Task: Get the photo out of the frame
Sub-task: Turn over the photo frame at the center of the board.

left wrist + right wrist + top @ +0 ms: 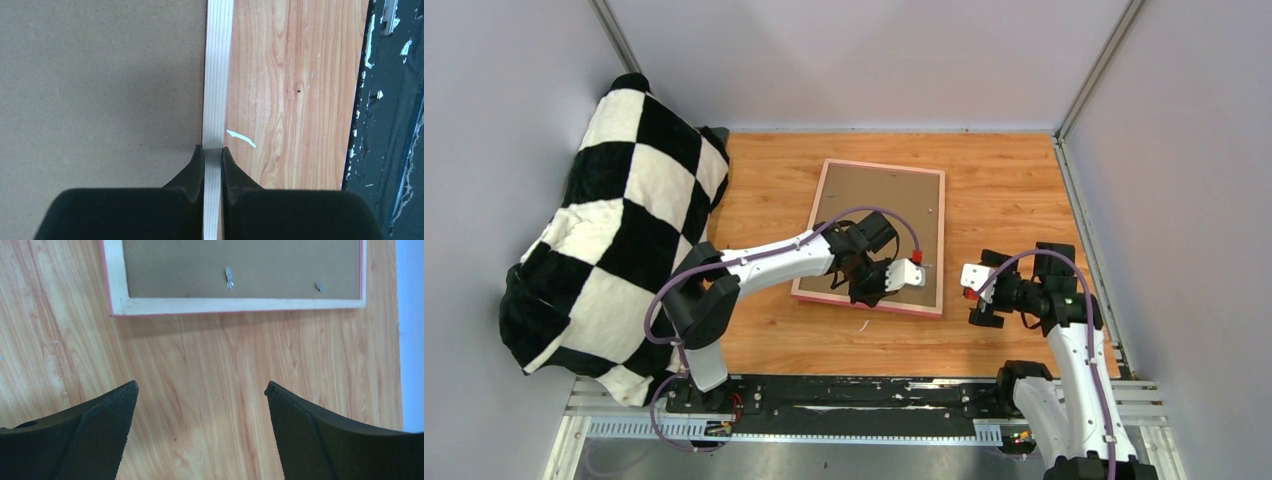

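Note:
The frame (884,165) is face down with its near edge lifted off the wooden table, its pink border showing at the edges. The brown backing board (879,215) fills its back. The photo is hidden under the board. My left gripper (869,296) is shut on the frame's near rail; in the left wrist view the black jaws pinch the pale wood rail (217,75) at the gripper (213,149), with the board (100,75) on the left. My right gripper (977,300) is open and empty over bare table right of the frame. In the right wrist view the gripper (201,385) faces the frame's rail (240,305).
A black-and-white checkered blanket (614,230) is heaped at the left wall. Two small metal tabs (229,277) sit on the backing board. A white scrap (241,138) lies on the table by the frame. The dark mounting rail (854,400) runs along the near edge.

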`<state>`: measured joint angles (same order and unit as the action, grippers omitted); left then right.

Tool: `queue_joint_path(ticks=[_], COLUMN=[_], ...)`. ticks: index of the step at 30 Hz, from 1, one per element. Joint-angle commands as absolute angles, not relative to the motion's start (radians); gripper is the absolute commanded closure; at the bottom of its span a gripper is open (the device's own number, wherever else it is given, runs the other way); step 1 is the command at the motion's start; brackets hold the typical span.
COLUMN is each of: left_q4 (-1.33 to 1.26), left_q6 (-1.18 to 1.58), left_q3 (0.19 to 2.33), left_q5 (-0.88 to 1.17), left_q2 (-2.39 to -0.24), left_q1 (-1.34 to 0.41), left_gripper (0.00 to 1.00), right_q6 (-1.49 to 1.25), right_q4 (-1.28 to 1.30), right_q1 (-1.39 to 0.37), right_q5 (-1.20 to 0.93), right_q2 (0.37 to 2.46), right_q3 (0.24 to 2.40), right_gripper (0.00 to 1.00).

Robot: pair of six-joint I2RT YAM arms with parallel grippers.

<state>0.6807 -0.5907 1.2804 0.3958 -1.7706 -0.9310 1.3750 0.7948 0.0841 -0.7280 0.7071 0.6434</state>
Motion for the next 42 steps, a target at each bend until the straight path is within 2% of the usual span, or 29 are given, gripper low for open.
queue_joint_path(ticks=[1,6,9,15,20,26,32,35,38,42], left_q4=[0.678,0.707,0.717,0.726,0.726,0.726,0.726,0.725,0.725,0.726], left_q6=[-0.551,-0.558,-0.566,-0.566,-0.518,-0.465,-0.449,-0.434,-0.419,-0.403], left_q3=[1.357,1.396,1.409,1.417,1.447,1.499,1.529,1.541,1.555,1.574], left_q5=[0.45,0.481,0.485,0.489,0.476,0.491,0.496,0.495,0.498,0.515], left_q2=[-1.784,-1.772,-1.756,-1.725,-1.74,-1.762,-1.757,-1.763,-1.771,-1.776], left_q1=[-0.897,-0.88,-0.875,-0.866,-0.845,-0.823,-0.821,-0.821,-0.819,-0.816], left_gripper=[1.0,1.0,1.0,1.0,1.0,1.0,1.0,1.0,1.0,1.0], right_q6=[1.393,1.439,1.555,1.553,1.61,1.672,1.629,1.479,1.306,1.267], right_q4=[0.684,0.49,0.407,0.183,0.409,0.708,0.635,0.53,0.398,0.306], right_q1=[0.063,0.058,0.058,0.057,0.041,0.004,0.004,-0.02,-0.079,-0.175], right_q5=[-0.847,-0.829,-0.871,-0.957,-1.02,-0.997,-0.975,-0.966,-0.864,-0.728], right_q2=[0.7,0.702,0.705,0.724,0.73,0.723,0.705,0.705,0.708,0.713], right_q3=[0.605,0.513,0.433,0.354,0.458,0.559,0.512,0.513,0.51,0.488], right_gripper=[0.02,0.02,0.0,0.0,0.0,0.0,0.01,0.02,0.04,0.04])
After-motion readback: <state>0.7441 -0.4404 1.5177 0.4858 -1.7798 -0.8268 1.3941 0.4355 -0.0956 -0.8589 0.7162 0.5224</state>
